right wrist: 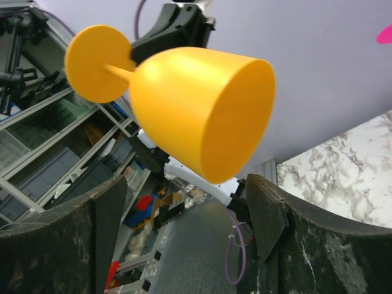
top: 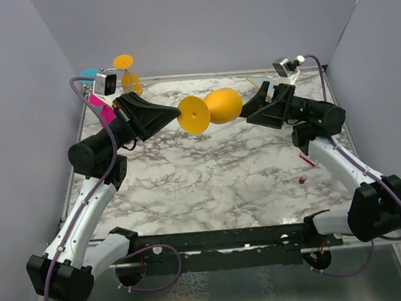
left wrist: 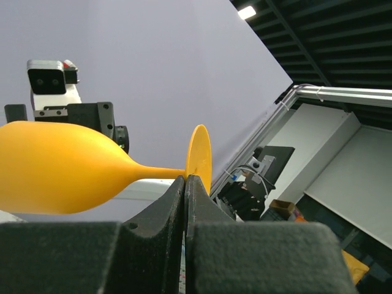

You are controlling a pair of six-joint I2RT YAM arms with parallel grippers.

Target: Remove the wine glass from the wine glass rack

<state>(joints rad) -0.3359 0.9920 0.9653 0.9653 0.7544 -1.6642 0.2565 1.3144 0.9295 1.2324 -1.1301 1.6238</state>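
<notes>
An orange wine glass (top: 223,105) lies sideways in the air above the middle of the table, foot to the left and bowl to the right. My left gripper (top: 177,115) is shut on the edge of its round foot (left wrist: 199,156). My right gripper (top: 247,109) is open just right of the bowl, with its jaws wide apart and not touching the glass (right wrist: 196,110). The wine glass rack (top: 132,83) stands at the back left behind the left arm and is mostly hidden. Another orange glass (top: 123,61) hangs on the rack.
A cyan foot (top: 88,73) and magenta glass parts (top: 103,110) show by the rack. Small red items (top: 302,180) lie on the marble table (top: 210,184) near the right arm. Grey walls close in the left, back and right sides.
</notes>
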